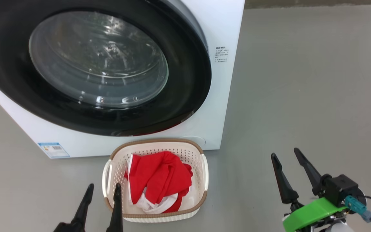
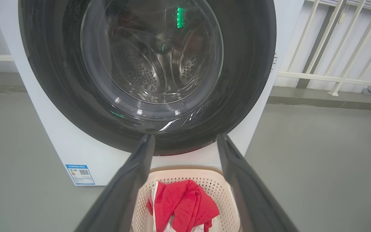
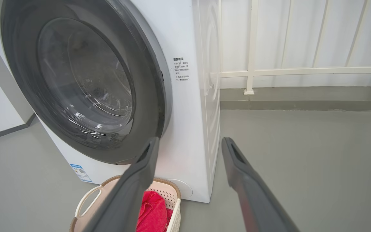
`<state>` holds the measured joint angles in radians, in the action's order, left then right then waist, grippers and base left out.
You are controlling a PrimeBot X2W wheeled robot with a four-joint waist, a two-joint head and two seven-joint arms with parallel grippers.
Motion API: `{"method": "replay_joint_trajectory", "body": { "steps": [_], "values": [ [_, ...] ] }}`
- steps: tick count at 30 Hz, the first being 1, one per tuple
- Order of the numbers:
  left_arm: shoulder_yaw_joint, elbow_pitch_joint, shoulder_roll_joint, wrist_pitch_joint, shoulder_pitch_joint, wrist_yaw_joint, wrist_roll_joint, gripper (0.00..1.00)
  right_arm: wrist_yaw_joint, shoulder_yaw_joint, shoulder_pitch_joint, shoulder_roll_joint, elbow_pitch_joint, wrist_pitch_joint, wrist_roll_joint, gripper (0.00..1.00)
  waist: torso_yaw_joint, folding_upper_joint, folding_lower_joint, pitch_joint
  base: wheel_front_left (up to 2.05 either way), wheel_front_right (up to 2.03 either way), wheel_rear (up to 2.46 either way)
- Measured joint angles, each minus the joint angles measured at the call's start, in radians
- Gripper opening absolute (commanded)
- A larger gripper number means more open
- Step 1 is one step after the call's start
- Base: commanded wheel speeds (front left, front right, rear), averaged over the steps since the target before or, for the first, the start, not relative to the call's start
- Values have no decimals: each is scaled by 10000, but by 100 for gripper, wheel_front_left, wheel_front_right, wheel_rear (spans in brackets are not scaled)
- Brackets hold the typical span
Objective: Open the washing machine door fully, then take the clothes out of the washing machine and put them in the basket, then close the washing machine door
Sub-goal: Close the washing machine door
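Step in hand: the first one, opening the door. The clothes (image 1: 159, 180), red with white trim, lie heaped in the basket (image 1: 156, 141) on the floor (image 1: 301, 80), just in front of the washing machine (image 1: 224, 29). The washing machine door (image 1: 98, 64) sits against the front panel and looks shut.

Left end effector (image 1: 104, 186) hovers at the basket's near left corner, released, grasping nothing. Right end effector (image 1: 284, 152) hangs well right of the basket, fingers spread, empty.

Next move, as I judge it: open the door. After that, the clothes are left to load.

Views differ:
- Left wrist view looks through the glass to the perforated steel drum (image 2: 150, 71), no red inside. In the head view the glass gives mostly reflections.
- Right wrist view takes the door edge-on, no clear gap, with a white railing (image 3: 253, 48) beyond.
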<state>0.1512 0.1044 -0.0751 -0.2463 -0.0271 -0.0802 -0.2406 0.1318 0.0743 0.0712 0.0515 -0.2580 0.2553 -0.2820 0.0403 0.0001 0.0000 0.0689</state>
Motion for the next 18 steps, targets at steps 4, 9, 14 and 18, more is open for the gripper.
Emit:
{"method": "replay_joint_trajectory", "body": {
  "steps": [4, 9, 14, 18],
  "values": [
    [-35, -48, -67, 123, -370, -40, -82, 100, 0, 27, -355, -13, -27, 0, 10, 100, -99, 0, 0, -294, 0, 0, 0],
    [-79, -155, -165, 267, -662, -88, -92, 100, 0, -10, -541, -23, -67, 0, 13, 100, -167, 0, 0, -539, 0, 0, 0],
    [-77, -257, -234, 337, -805, -134, -165, 100, 0, -13, -758, -33, -75, 0, 31, 100, -207, 0, 0, -696, 0, 0, 0],
    [-71, -332, -238, 343, -881, -174, -205, 100, 0, -21, -871, -42, -86, 0, 31, 100, -254, 0, 0, -764, 0, 0, 0]
  ]
}}
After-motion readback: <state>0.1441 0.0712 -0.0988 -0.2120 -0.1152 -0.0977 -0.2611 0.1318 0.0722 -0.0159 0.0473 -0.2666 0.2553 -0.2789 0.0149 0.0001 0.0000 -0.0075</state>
